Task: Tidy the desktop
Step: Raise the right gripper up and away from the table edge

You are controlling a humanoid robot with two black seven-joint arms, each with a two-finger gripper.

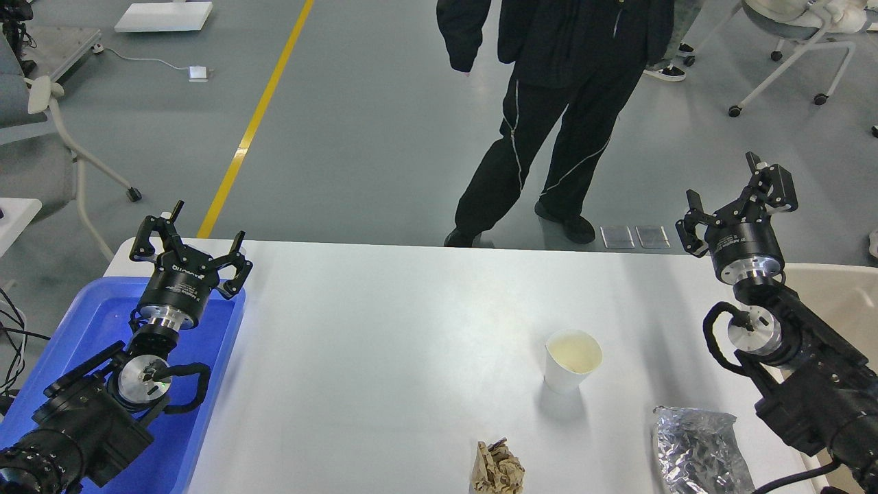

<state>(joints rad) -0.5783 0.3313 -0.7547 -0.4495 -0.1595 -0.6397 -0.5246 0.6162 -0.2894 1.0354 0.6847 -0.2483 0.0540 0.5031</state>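
The white desktop [384, 343] fills the middle of the head view. On it stand a white paper cup [572, 360], upright and filled with something pale yellow, a crumpled brown paper wad [496, 470] at the front edge, and a crumpled silver foil bag [699, 449] at the front right. My left gripper [191, 240] is open and empty above the far end of the blue plastic tray [212, 384]. My right gripper [737, 199] is open and empty, raised over the desktop's far right edge, well apart from the cup.
A beige-white bin [840, 302] sits at the right edge behind my right arm. A person in black [549, 110] stands just beyond the far table edge. Wheeled chairs stand on the floor at the left and the far right.
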